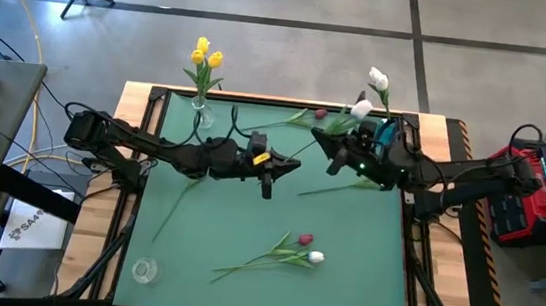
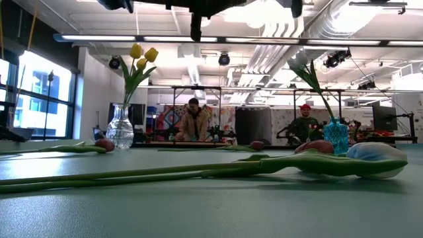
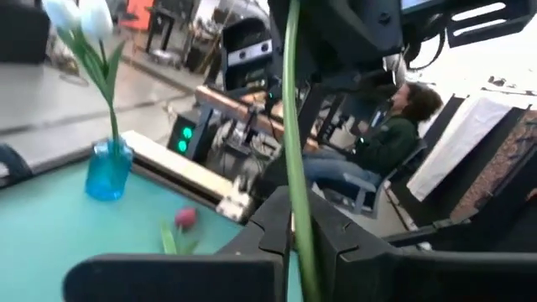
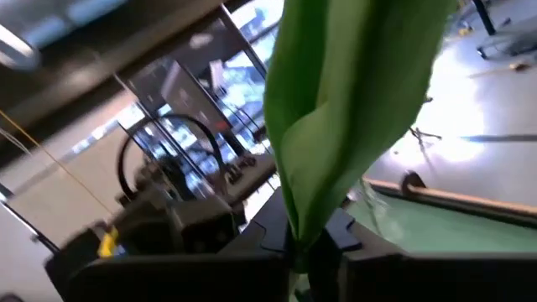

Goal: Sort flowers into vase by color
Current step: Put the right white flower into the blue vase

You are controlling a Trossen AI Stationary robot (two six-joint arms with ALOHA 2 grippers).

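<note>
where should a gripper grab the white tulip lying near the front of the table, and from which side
Grip the white tulip on its thin green stem, a little behind the head, coming straight down from above. It lies flat on the green mat, its stem running left from the head, so fingers can close across it. A dark red tulip lies right beside it with leaves overlapping, so a grasp farther down the stem may catch both.

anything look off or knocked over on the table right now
No vase is tipped: the clear vase with yellow tulips and the blue vase with white ones stand upright. A third clear vase near the front left corner holds nothing, while red and white tulips lie loose on the mat. Both grippers are shut on stems.
</note>
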